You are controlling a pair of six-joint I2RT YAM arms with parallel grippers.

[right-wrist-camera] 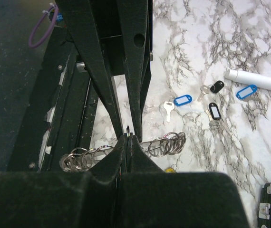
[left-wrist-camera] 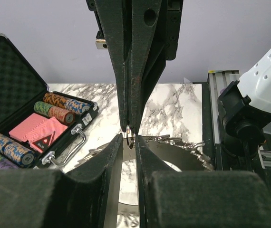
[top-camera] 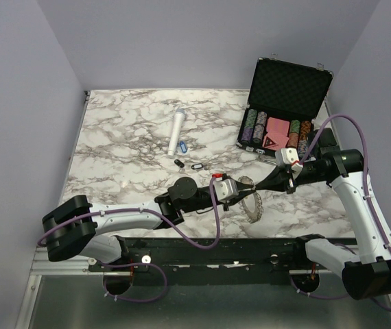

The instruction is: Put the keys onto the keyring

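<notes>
An open poker case (top-camera: 288,86) stood at the far right corner of the marble table (top-camera: 127,151), its rows of striped chips (left-wrist-camera: 57,107) lying beside a red card pack (left-wrist-camera: 35,130). A white cylinder (top-camera: 177,132) lay near the middle of the far half. Below it, the loose keys (right-wrist-camera: 183,100) with blue and black tags were scattered flat on the marble, well apart from the ring and with nothing lying over them. The keyring (left-wrist-camera: 183,145), with its toothed fringe of metal, hung in the air above the front centre of the table, held at the meeting fingertips. In both wrist views the fingers hid its middle. The right arm reached in from the right, bent at the elbow with its wrist pointing left. The right gripper (right-wrist-camera: 127,140) was pressed together on a small loop of the keyring, with coils fanning out on either side of its tips. The left arm stretched low across the front edge, pointing right and head-on to the other. The left gripper (left-wrist-camera: 129,145) had its jaws a narrow gap apart on either side of that same loop, with marble showing between them.
</notes>
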